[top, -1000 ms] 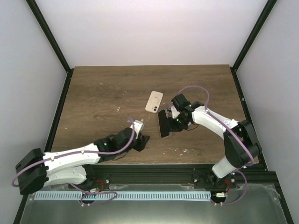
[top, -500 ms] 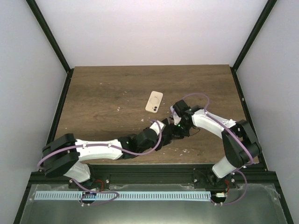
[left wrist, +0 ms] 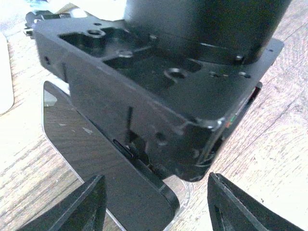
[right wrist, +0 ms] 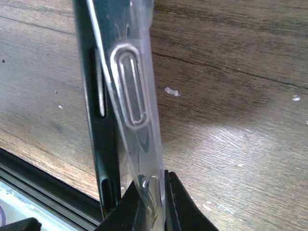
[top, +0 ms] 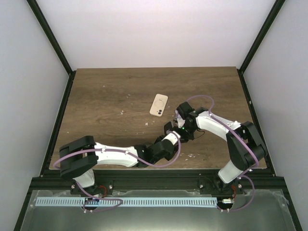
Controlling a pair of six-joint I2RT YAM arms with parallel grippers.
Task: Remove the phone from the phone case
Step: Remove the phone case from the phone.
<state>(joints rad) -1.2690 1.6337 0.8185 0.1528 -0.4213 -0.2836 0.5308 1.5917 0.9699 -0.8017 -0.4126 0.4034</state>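
My right gripper [right wrist: 153, 195] pinched an edge of the clear case [right wrist: 132, 91], its fingers pressed tight on the thin plastic. The black phone [right wrist: 105, 144] stood just beside the case, its side parted from the case wall. My left gripper [left wrist: 156, 204] was spread wide, one finger on either side of the phone's end. All this sat slightly right of the bench's [top: 96, 96] middle, toward the near edge. A cream phone [top: 159, 105] lay flat nearby, toward the far edge.
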